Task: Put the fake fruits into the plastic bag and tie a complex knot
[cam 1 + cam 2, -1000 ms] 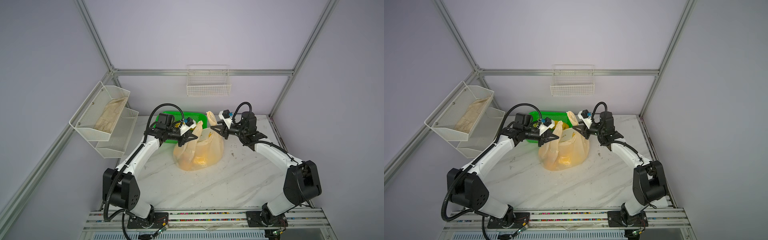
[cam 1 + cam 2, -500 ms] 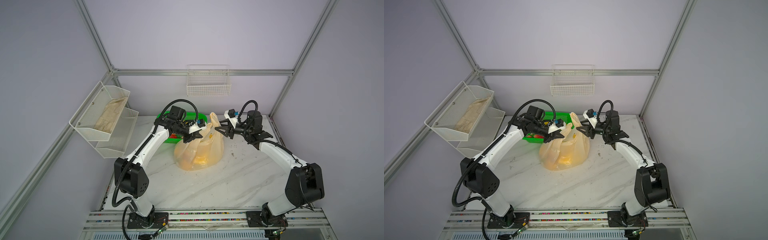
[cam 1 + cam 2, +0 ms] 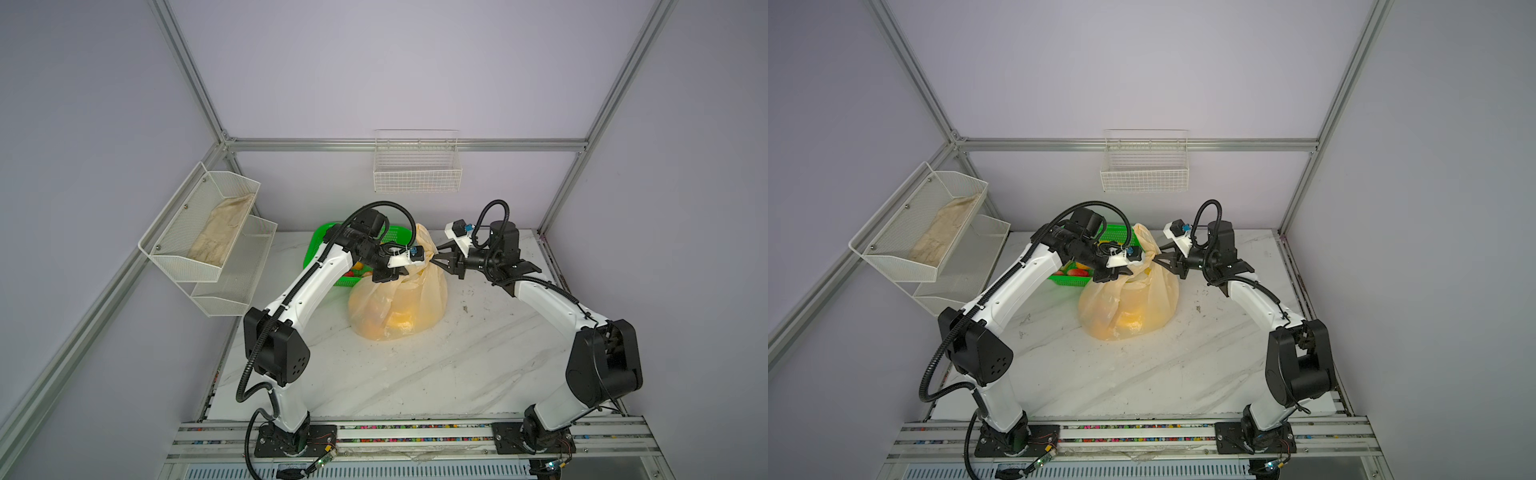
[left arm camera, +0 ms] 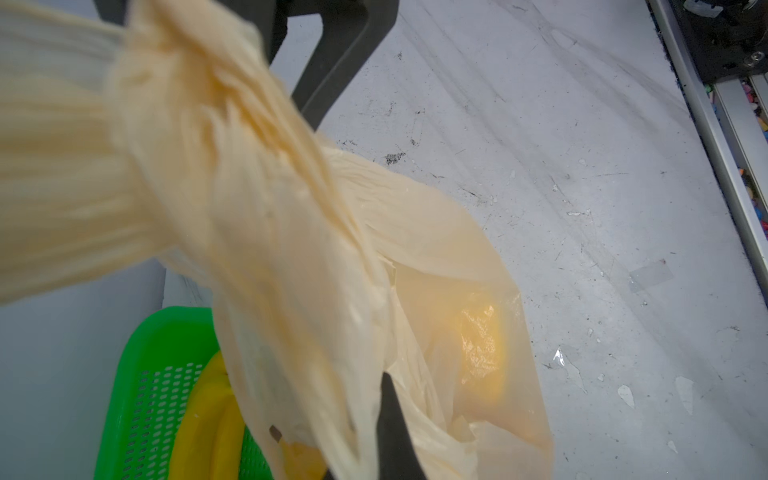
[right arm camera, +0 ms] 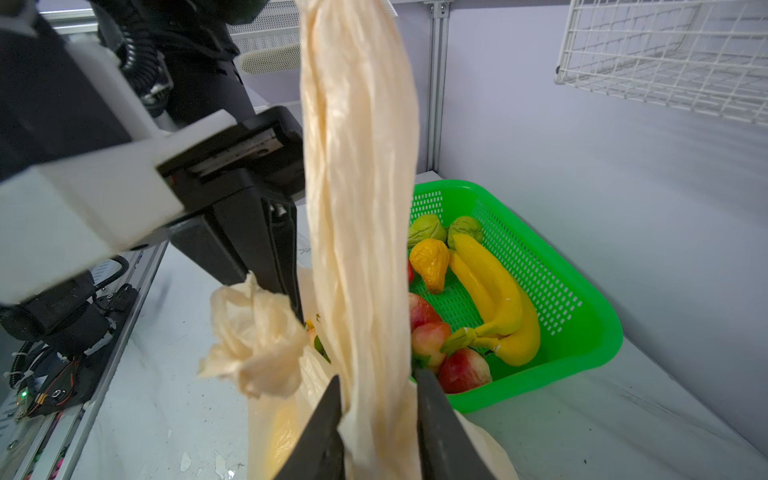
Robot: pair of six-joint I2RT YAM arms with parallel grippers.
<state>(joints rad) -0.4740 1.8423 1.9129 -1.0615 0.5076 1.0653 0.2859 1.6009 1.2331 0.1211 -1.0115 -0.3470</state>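
The plastic bag (image 3: 399, 303) (image 3: 1129, 307) sits mid-table with yellow-orange fruit (image 4: 482, 349) showing through it. My left gripper (image 3: 405, 270) (image 3: 1125, 270) is shut on the crumpled end of one handle strip (image 5: 253, 340) at the bag's mouth; one of its fingers (image 4: 395, 432) shows among the plastic. My right gripper (image 3: 436, 261) (image 5: 376, 399) faces it, part open around the base of the other handle strip (image 5: 357, 187), which stands upright. Bananas (image 5: 494, 307), apples (image 5: 463, 370), green pears (image 5: 426, 228) and an orange pear (image 5: 430, 262) lie in the green basket (image 5: 582, 316). A knot is not in view.
The green basket (image 3: 322, 243) stands just behind and left of the bag, under my left arm. White wire shelves holding a beige cloth (image 3: 224, 232) hang on the left wall. A wire basket (image 3: 415, 166) hangs on the back wall. Metal rails (image 3: 415, 428) edge the front.
My left gripper has turned and shifted slightly right with its strip, at the bag's top next to the upright strip. My right gripper has shifted slightly right.
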